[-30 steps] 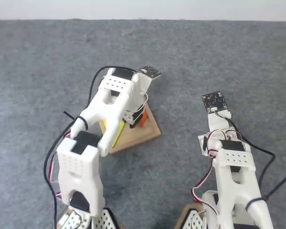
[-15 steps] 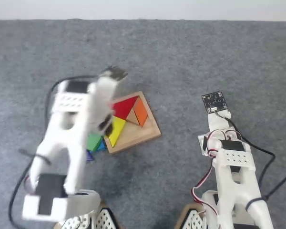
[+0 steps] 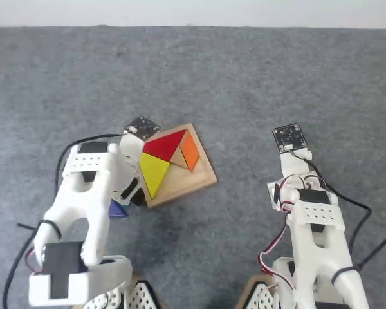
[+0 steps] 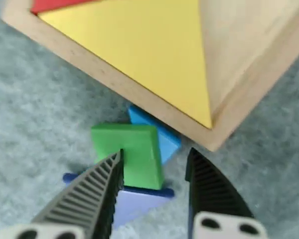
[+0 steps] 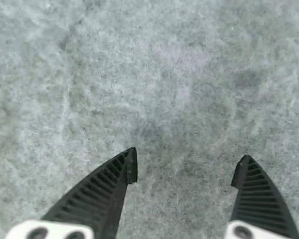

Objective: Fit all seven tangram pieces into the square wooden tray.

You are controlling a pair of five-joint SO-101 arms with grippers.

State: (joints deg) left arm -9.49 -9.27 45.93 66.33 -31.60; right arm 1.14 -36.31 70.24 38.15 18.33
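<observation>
Left wrist view: open left pincer [image 4: 154, 154] hovers over the green square [image 4: 127, 144] atop blue pieces [image 4: 165, 140] beside the tray [image 4: 249, 94]; closing could scatter them. Right pincer [image 5: 189, 154] open.

Pale wooden tray [image 3: 202, 178] — smooth; grey carpet [image 3: 276, 71] — rough, fuzzy.

Wooden tray [image 3: 188, 177] holds red piece [image 3: 164, 146], yellow piece [image 3: 153, 172], orange piece [image 3: 190, 151]; green piece [image 4: 134, 152] outside

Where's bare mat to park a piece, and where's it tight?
Free: the grey mat between the tray and the right hand, and all of it beyond the tray's far corner. Crowded: the tray's near-left edge, where the left hand hangs over the green piece and blue pieces.
</observation>
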